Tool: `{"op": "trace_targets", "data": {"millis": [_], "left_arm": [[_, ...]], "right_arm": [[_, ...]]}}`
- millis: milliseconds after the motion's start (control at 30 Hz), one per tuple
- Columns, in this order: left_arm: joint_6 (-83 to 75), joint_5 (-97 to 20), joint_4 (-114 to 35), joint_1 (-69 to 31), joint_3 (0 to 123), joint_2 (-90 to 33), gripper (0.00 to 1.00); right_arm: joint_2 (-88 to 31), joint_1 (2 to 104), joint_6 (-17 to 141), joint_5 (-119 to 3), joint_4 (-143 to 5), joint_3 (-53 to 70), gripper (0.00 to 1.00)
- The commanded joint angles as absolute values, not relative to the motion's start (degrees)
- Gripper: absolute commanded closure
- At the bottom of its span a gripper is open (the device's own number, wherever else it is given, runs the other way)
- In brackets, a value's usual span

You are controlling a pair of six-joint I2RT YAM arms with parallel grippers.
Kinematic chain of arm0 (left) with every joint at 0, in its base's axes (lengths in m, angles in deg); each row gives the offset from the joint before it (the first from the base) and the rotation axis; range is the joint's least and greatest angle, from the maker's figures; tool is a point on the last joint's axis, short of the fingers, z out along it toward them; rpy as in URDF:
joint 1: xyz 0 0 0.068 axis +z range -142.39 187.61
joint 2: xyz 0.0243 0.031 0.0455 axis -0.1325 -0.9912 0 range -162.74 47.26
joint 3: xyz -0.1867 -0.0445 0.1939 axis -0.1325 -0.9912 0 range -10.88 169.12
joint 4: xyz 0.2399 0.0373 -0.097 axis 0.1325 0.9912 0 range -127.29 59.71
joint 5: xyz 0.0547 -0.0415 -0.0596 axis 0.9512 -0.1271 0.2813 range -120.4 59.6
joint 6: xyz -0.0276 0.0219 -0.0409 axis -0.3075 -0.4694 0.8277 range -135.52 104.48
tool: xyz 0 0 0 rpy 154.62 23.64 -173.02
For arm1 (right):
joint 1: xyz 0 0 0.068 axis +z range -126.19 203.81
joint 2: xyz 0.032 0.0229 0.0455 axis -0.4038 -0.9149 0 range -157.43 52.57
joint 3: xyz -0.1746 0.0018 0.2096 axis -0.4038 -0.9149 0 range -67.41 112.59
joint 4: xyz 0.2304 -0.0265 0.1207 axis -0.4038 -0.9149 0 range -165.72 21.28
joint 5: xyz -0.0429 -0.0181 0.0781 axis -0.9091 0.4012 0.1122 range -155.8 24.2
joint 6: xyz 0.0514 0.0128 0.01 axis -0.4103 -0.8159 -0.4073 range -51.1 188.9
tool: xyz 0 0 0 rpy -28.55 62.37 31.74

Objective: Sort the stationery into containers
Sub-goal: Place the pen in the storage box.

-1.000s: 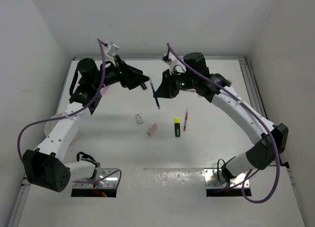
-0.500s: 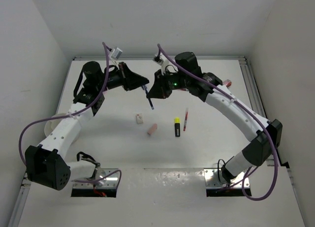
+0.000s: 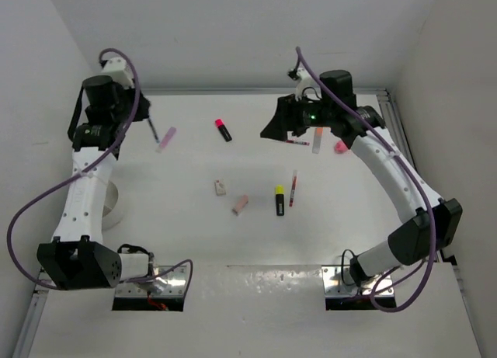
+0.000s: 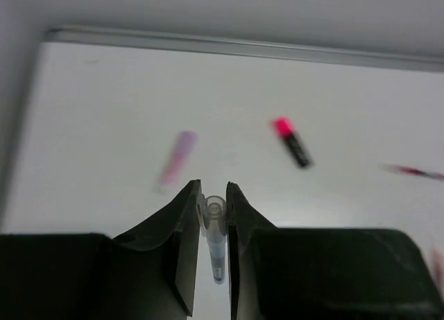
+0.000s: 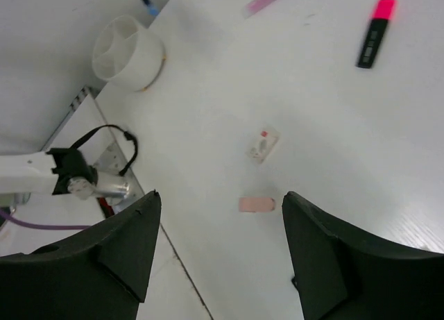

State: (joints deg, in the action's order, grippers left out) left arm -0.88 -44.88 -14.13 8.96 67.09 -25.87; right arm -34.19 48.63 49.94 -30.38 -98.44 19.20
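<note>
My left gripper (image 3: 149, 123) (image 4: 214, 195) is shut on a thin blue pen (image 4: 215, 230) (image 3: 154, 132), held above the table's back left. My right gripper (image 3: 268, 131) (image 5: 220, 195) hangs open and empty over the back middle. Below it lie a pink eraser (image 5: 257, 205) (image 3: 241, 204) and a whitish eraser (image 5: 262, 144) (image 3: 220, 188). A pink-capped highlighter (image 3: 224, 130) (image 4: 291, 141), a yellow-capped highlighter (image 3: 279, 200) and a red pen (image 3: 293, 187) lie loose. The white tub (image 3: 115, 206) (image 5: 127, 51) stands at the left, partly behind my left arm. The pink cup (image 3: 340, 147) sits at the right.
A pale pink pen-like item (image 3: 165, 139) (image 4: 177, 160) lies near my left gripper. An orange-capped white marker (image 3: 317, 140) and another red pen (image 3: 297, 142) lie beside the right arm. White walls close in the table on three sides.
The blue pen passed from my right gripper to my left. The left closed on it and swung away to the back left; the right opened and drew back to the right.
</note>
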Motion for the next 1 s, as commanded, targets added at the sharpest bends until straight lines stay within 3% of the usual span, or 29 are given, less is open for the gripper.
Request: {"op": "trace_targets", "data": {"millis": [0, 300, 533, 967], "left_arm": [[-10.5, -17.1, -7.8, 14.6, 69.1, -22.7, 1.00], [-18.1, -6.2, -12.8, 25.8, 61.2, -17.3, 1.00], [-18.7, -14.9, -21.8, 34.1, 47.1, -8.4, 1.00], [-20.4, -26.8, -32.6, 40.0, 33.1, -2.1, 1.00]], "right_arm": [[-31.1, 44.2, 52.1, -27.7, -101.1, 17.1, 0.31], [-29.8, 38.1, 53.5, -28.2, -101.0, 13.5, 0.32], [-28.2, 34.3, 53.0, -28.2, -98.8, 9.7, 0.32], [-27.9, 31.5, 52.2, -27.7, -96.8, 7.2, 0.33]]}}
